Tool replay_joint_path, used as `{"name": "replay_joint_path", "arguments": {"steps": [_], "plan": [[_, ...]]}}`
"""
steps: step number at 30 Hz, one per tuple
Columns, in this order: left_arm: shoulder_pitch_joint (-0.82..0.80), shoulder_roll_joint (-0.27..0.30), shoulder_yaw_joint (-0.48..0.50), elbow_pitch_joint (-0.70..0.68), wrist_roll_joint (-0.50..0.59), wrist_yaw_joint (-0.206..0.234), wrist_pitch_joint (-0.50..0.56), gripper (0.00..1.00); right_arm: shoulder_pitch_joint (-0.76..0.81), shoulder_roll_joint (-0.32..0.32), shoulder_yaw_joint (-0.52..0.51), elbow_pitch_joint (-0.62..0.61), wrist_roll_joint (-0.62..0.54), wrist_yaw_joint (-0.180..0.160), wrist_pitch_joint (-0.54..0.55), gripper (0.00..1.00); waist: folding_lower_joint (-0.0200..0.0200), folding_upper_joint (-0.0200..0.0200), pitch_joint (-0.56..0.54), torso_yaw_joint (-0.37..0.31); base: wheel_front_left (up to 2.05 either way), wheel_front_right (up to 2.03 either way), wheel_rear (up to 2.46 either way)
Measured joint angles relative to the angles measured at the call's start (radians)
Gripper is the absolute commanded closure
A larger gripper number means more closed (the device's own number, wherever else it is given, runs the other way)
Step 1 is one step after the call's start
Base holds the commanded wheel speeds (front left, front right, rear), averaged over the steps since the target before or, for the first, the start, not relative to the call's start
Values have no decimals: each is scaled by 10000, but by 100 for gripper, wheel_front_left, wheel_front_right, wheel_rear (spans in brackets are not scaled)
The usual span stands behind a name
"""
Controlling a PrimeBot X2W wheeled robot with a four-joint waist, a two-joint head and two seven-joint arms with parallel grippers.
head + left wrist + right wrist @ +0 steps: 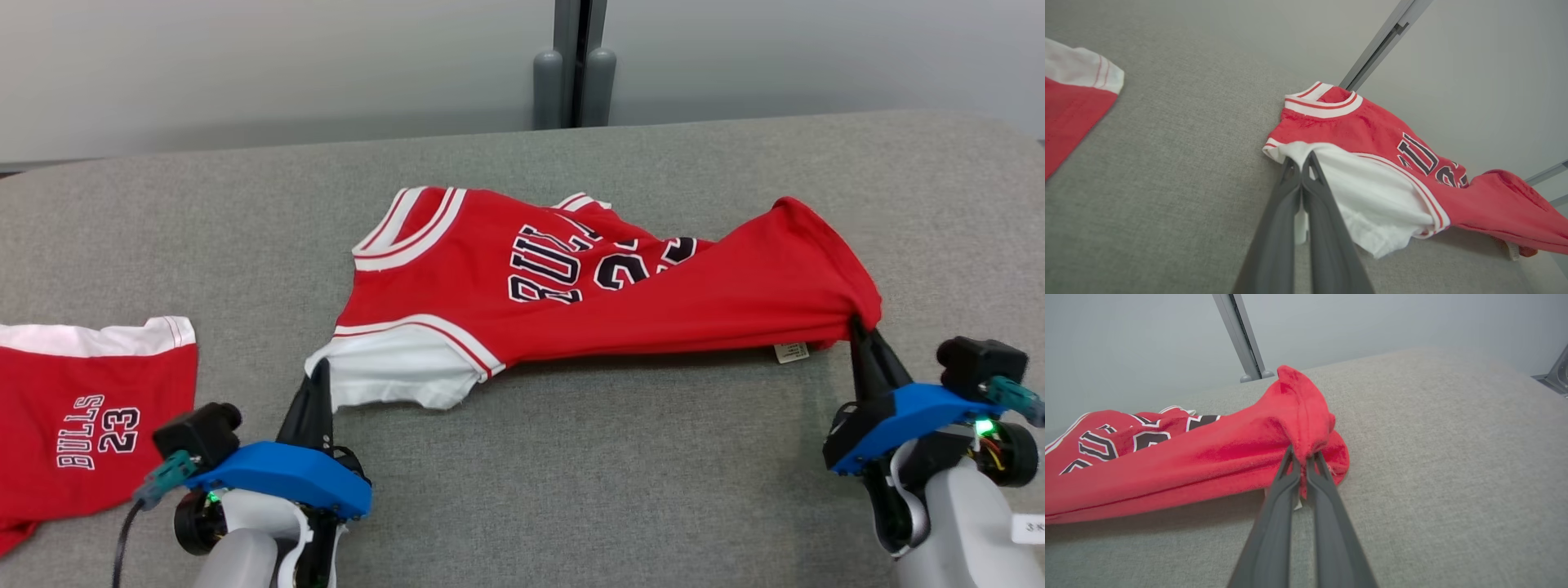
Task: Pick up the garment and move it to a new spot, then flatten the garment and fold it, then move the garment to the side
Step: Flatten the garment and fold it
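The garment (571, 286) is a red basketball jersey with white trim, black lettering and a white sleeve, stretched sideways across the grey table (571, 457). My left gripper (317, 369) is shut on the white sleeve corner (1306, 152) at the jersey's left end. My right gripper (857, 325) is shut on the bunched red hem (1306, 428) at its right end. The cloth between the two grips sags in folds, with its near edge lifted a little off the table and casting a shadow. A small white label (790, 352) hangs under the hem.
A second red garment (82, 425) with a white band and the same lettering lies flat at the table's left edge. Behind the table rises a grey wall with a dark vertical post (575, 61). Bare grey cloth surface runs along the front between my arms.
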Motion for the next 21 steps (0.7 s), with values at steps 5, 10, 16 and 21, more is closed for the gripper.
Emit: {"name": "replay_joint_path", "arguments": {"steps": [5, 10, 16, 21], "plan": [[418, 54, 408, -1582, -667, -217, -10, 100, 1034, 2, 6, -2382, 493, 0, 679, 100, 0, 0, -280, -100, 0, 0, 0], [903, 27, 742, -3597, -1540, -309, 320, 100, 2018, 4, -35, -4926, 920, 0, 1597, 100, -1, 0, -545, -175, 0, 0, 0], [1066, 119, 861, -6286, -2458, -213, 1260, 100, 2482, -10, -226, -7672, 1239, -2, 2610, 100, -2, 0, -525, -154, 0, 0, 0], [450, 472, 842, -7244, -2959, 96, 2424, 100, 1819, -42, -75, -8473, 1166, -2, 3436, 100, -1, 0, -157, -191, 0, 0, 0]]}}
